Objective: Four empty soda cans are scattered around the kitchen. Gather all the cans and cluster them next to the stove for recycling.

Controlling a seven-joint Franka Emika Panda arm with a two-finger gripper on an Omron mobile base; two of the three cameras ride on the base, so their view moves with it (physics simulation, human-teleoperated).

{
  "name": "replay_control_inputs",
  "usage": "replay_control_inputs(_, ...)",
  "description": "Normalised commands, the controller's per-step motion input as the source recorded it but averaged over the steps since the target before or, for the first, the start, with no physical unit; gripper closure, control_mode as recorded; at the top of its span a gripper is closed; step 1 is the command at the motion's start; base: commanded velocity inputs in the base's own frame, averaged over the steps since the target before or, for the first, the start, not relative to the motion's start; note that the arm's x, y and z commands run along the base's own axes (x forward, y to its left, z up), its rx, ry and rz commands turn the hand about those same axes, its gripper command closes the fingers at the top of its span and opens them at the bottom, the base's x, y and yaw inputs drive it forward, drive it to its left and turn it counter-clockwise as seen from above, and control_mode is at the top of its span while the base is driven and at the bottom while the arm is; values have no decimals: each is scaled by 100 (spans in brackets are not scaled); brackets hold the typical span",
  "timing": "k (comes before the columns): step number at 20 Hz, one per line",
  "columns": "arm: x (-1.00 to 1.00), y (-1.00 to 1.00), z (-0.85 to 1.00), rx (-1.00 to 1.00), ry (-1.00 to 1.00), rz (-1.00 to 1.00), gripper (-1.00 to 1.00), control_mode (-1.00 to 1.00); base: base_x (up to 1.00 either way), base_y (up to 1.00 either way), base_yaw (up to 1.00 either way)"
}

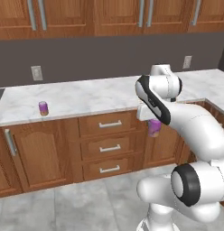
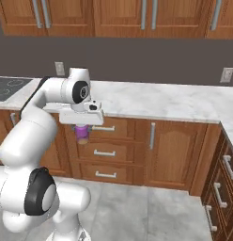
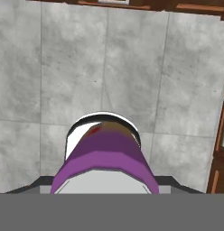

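Marble worktop, white with grey veins, runs above reddish-brown wooden drawers in the left base view; a small purple cylindrical can stands near its front edge, toward the left end. The jaws hang before the drawers, below the worktop's front edge, pinching a second purple can.

From the right base view, the held can sits under the white hand, and the dark flat stove lies at the worktop's left end.

Along the hand view, the smooth purple can hangs over grey floor tiles; its far end looks tan-brown, perhaps reddish.
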Motion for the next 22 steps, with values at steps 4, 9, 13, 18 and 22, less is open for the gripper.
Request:
replay_control_inputs(4, 0, 0, 0, 0, 0, 0, 100, 100, 95, 28, 2)
replay_control_inputs(9, 0, 0, 0, 0, 0, 0, 100, 100, 69, 57, 3)
replay_control_inputs(13, 0, 0, 0, 0, 0, 0, 100, 100, 18, 95, 5)
replay_control_inputs(18, 0, 0, 0, 0, 0, 0, 100, 100, 0, 100, 6)
replay_control_inputs(22, 0, 0, 0, 0, 0, 0, 100, 100, 0, 100, 6)
